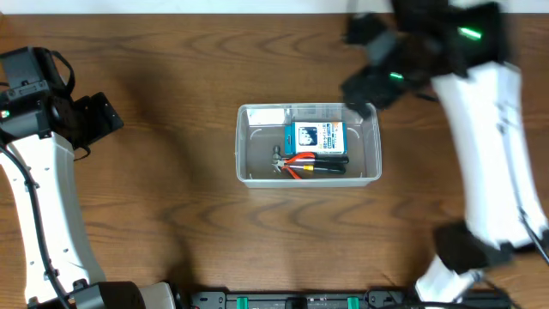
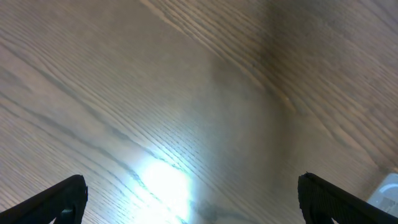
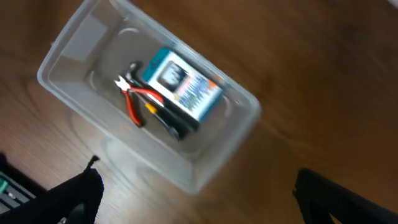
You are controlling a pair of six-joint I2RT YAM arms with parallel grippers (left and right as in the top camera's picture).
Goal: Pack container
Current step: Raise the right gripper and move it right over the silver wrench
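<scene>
The right gripper (image 3: 198, 180), its two black fingers spread wide and holding nothing, hangs above the container (image 3: 87, 50), a clear plastic bin that sits near the middle of a brown wood-grain surface (image 1: 171, 215). From overhead the right arm is blurred over the container's far right corner, with green lights (image 1: 469, 34) showing on it.

Inside the container, toward its right half, lies a blue-and-white box (image 3: 180, 84). Its printed label is too blurred to read. Pliers with red handles (image 3: 134, 102) lie against the box's near side, jaws pointing to the container's left end, and a dark object (image 3: 177, 124) shows partly beneath the box. A pale rectangular patch (image 1: 266, 116) marks the container's far left corner.

Well to the left of the container, the left gripper (image 2: 191, 186) is also spread wide and holds nothing, over bare wood, where a patch of glare (image 2: 161, 183) lies between its fingers. A black rail with green fittings (image 1: 292, 300) runs along the surface's edge on the near side of the container.
</scene>
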